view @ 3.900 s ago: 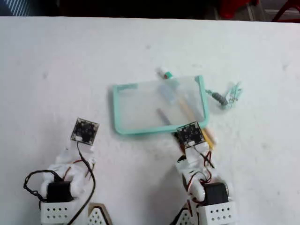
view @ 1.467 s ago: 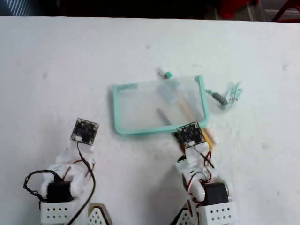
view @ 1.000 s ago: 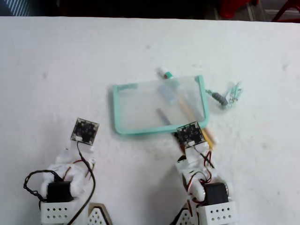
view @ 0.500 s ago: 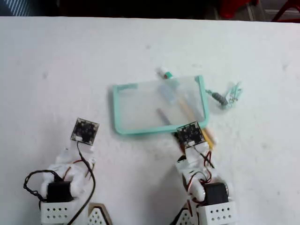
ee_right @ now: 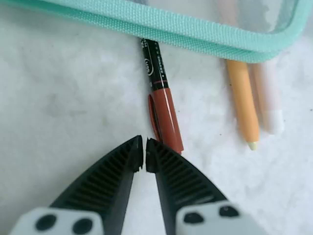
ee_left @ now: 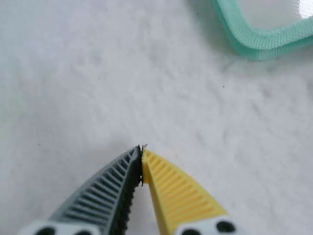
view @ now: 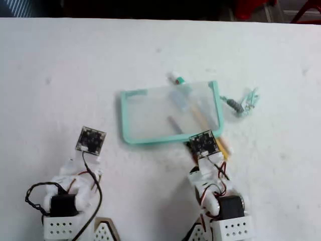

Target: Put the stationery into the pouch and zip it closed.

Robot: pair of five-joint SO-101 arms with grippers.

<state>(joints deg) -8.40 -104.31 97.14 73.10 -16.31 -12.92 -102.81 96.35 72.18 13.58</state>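
White table (view: pixel 75 60) (dark room behind)

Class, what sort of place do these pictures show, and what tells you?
Probably a robot test bench: a white table, the left pincer and right pincer over it, a pouch and a red pen set out.

Light: bright, even and diffuse, falling from above.
Tabletop (view: pixel 75 60): white, washed pale, with faint mottling.
Room (view: pixel 150 7) beyond its far edge: a dark band.
Shadows: soft and shallow. There is a grey fringe along the pouch (ee_left: pixel 254 41) edge in both wrist views, and a thin one beside the pen (ee_right: pixel 161 107).
Glare: milky sheen on the pouch's clear panel, small highlight on the pen cap.
Left gripper (ee_left: pixel 142 149): inner faces of the jaws shaded.
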